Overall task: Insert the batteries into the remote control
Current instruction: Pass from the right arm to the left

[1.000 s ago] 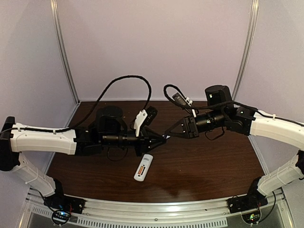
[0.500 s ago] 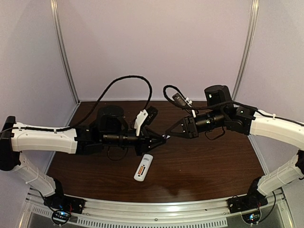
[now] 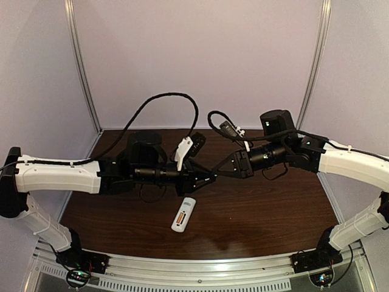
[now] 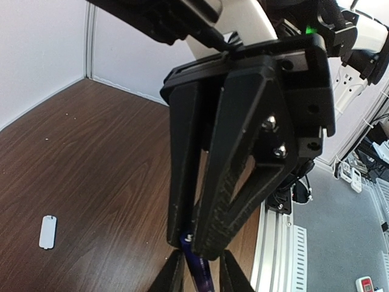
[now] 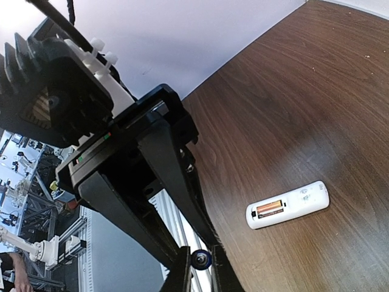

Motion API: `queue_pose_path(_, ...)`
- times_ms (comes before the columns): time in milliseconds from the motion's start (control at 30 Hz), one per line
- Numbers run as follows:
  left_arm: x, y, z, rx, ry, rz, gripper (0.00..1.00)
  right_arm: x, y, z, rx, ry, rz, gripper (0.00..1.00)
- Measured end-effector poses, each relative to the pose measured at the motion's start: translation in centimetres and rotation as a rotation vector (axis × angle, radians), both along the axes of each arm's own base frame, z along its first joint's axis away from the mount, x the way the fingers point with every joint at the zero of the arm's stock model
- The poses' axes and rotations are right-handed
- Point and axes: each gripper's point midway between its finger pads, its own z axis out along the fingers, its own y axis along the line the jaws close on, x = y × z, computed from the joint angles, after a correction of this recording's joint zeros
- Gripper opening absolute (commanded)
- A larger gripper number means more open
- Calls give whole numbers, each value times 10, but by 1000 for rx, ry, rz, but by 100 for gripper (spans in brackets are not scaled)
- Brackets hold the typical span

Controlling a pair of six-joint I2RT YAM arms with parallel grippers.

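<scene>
Above the table my two grippers meet tip to tip. A slim blue-purple battery (image 4: 199,271) with a pale end lies between them. My right gripper (image 5: 200,254) is shut on its tip, and the battery shows end-on (image 5: 201,260) between the fingers. My left gripper (image 4: 200,255) is slightly open, with a gap beside the battery. From above the left gripper (image 3: 209,178) and right gripper (image 3: 218,174) touch noses. The white remote control (image 3: 183,214) lies face down below them, its bay (image 5: 269,208) open with an orange battery inside.
A small loose white cover piece (image 4: 47,232) lies on the brown table (image 3: 273,207) beneath the grippers. Pale walls close the back and sides, and a metal rail (image 3: 200,274) runs along the near edge. Black cables loop above both wrists.
My left gripper's jaws have eased apart around the battery while the right gripper's have closed on it. The left arm has shifted slightly right.
</scene>
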Motion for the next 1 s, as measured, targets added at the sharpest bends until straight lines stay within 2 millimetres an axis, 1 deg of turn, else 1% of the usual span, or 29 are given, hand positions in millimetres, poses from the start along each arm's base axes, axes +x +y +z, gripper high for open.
queue_pose_path(100,1,-1,-3,12,1,-1,10,-1,0,-1,-5,4,1,0)
queue_pose_path(267,2,0,-7,28,10,5,7,-1,-1,-5,-17,7,3,0)
queue_pose_path(333,2,1,-7,35,12,6,3,-1,-1,-5,-19,9,3,1)
queue_pose_path(400,3,1,-8,44,15,10,0,-1,-1,-5,-19,10,3,23)
queue_pose_path(433,3,1,-8,46,17,10,0,0,0,-6,-21,12,3,30)
queue_pose_path(467,3,1,-9,50,18,11,0,0,0,-7,-23,19,0,34)
queue_pose_path(567,4,2,-12,63,22,21,0,3,1,-6,-22,23,-5,42)
queue_pose_path(667,8,5,-19,85,44,56,0,13,-3,-3,-9,31,-36,44)
queue_pose_path(733,9,13,-29,103,72,91,0,27,-10,-1,2,33,-80,45)
queue_pose_path(800,7,27,-46,137,117,134,0,39,-17,-2,6,35,-118,45)
queue_pose_path(867,6,39,-62,168,159,177,0,49,-23,-10,-1,40,-155,45)
queue_pose_path(900,6,47,-72,187,185,206,0,51,-25,-15,-7,45,-167,45)
queue_pose_path(1000,9,62,-92,228,237,281,0,54,-28,-33,-41,63,-193,46)
